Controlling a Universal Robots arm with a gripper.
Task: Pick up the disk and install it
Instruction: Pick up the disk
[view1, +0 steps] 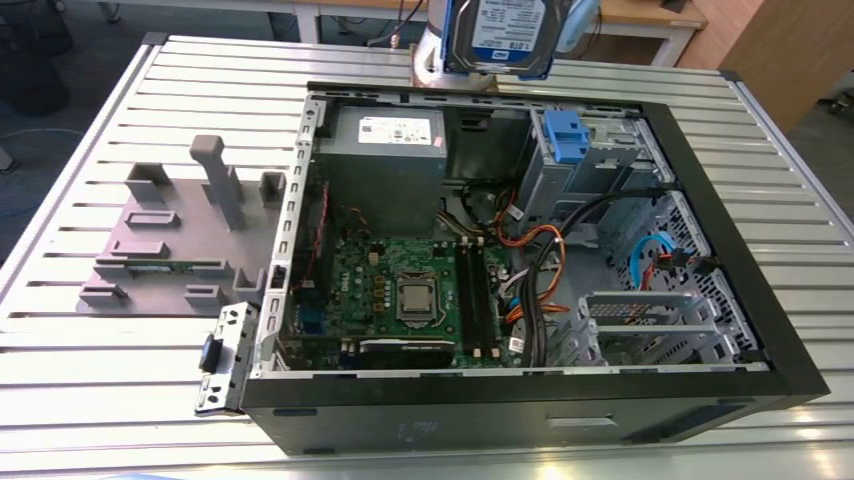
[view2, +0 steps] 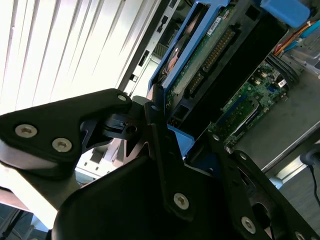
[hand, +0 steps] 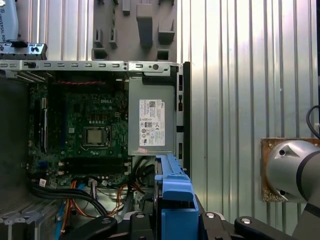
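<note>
Gripping the disk (view1: 497, 35) by its blue bracket (hand: 172, 190), your fingers (view2: 160, 135) hold it raised above the open computer case (view1: 747, 390). Judge it dense, rigid and shock-sensitive. The plastic bracket may flex or slip, so the hold belongs on the bracket's sides, clear of the exposed circuit board (view2: 200, 65).

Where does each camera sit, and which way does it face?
Exterior view: off the arm, above the table, looking down into the open computer case; the disk hangs at the top edge.
First wrist view: on the arm, facing down into the case past the disk; an arm joint shows.
Second wrist view: on the arm, looking along the gripper, shut on the disk.
All three share the disk and motherboard.
</note>
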